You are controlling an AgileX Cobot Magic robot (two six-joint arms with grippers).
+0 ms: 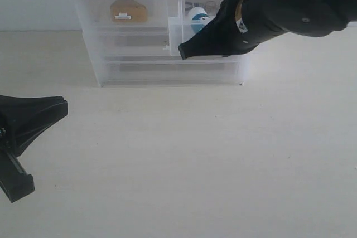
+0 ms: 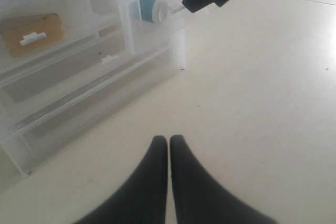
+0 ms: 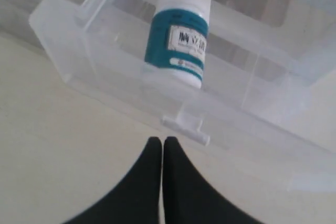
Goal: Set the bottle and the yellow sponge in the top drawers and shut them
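Translucent plastic cabinet (image 1: 167,73) on a pale table (image 1: 195,154). Its top right drawer (image 3: 79,51) is pulled out, and the white bottle (image 3: 178,35) with a teal label lies on its side inside it. The top left drawer (image 1: 95,12) is shut, with the yellow sponge (image 1: 128,10) visible through its front. The right hand (image 3: 161,142), fingers pressed together, is just in front of the open drawer's white tab handle (image 3: 184,128). The left hand (image 2: 168,141), fingers also together, hangs low over the table, well apart from the cabinet.

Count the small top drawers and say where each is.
2. In the exterior view, the left top drawer is shut, holding the yellow sponge; the right top drawer is pulled out, holding the bottle.
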